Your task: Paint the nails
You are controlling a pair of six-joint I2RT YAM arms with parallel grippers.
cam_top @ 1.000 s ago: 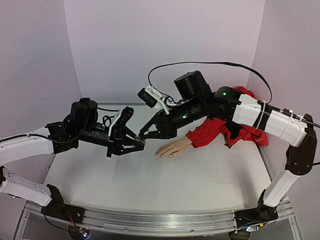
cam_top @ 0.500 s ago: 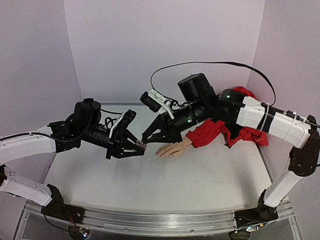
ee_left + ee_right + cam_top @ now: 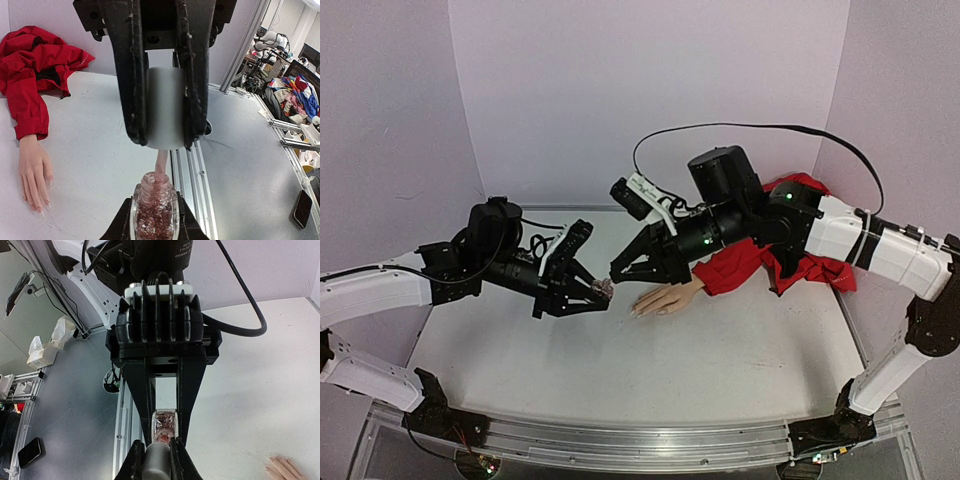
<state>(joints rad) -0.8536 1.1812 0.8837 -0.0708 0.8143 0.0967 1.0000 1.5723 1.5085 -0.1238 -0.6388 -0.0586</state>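
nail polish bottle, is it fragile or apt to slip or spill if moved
Probably fragile: the bottle looks like clear glass. Smooth walls may slip in the left gripper. It is open, the brush stem in its neck, so tilting could spill.

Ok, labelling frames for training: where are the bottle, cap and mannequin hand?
bottle [image 3: 154, 214], left wrist view, glittery glass body.
cap [image 3: 165, 107], left wrist view, white side.
mannequin hand [image 3: 34, 164], left wrist view, back of the hand.
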